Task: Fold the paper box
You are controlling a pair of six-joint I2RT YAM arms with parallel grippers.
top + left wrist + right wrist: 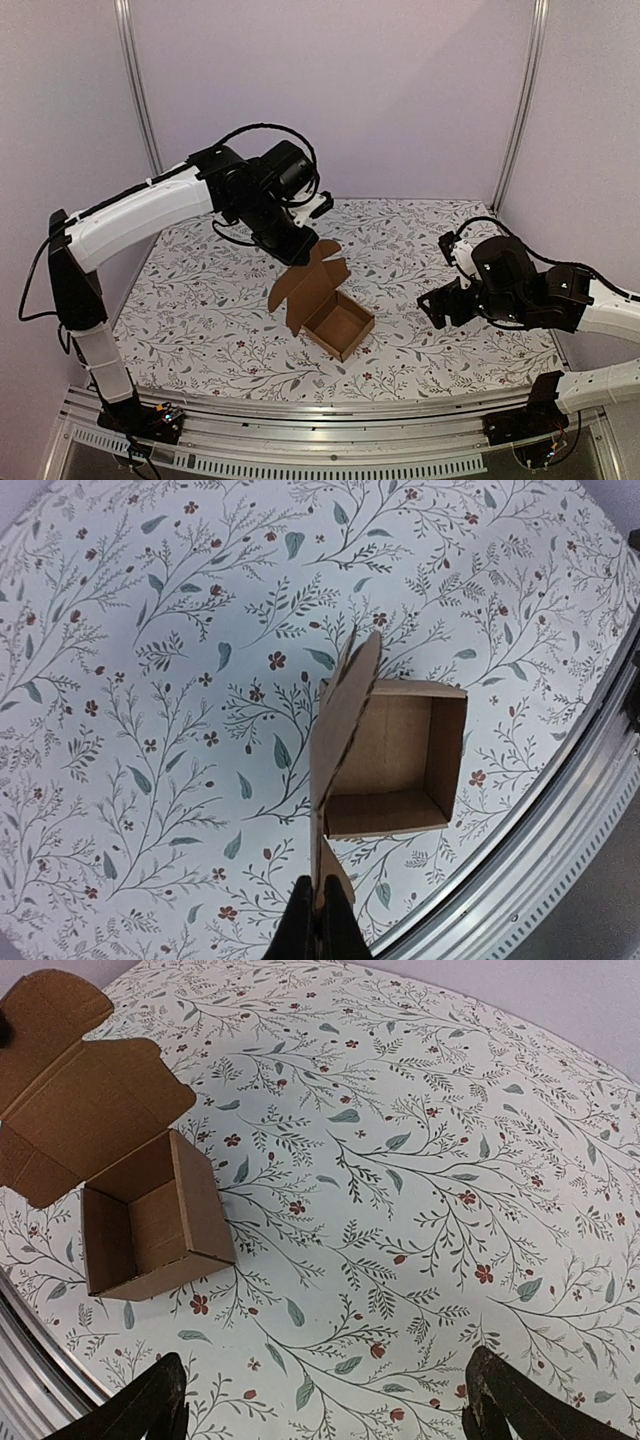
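**Lid pinched, box turn to come**

The small brown cardboard paper box (338, 322) sits mid-table on the white cloth printed with leaves and red flowers (200, 320). Its square tray is open upward with all four walls standing. The hinged lid (305, 285) stands raised on the side toward my left arm, its rounded tuck flap uppermost.

My left gripper (305, 250) is clamped flat on the lid's top edge (in the left wrist view the dark fingertips (318, 925) meet on the cardboard with no gap showing). My right gripper (437, 305) hangs spread wide with nothing in it, well apart from the tray on its right.

Step in hand, as I judge it: turn the box by its raised lid so that the lid stands at the back, still open.

Notes for doing it well:
- Move in an arc, not a straight push, or the light tray will likely tip.
- Ease the pinch only once the lid stands at the back.
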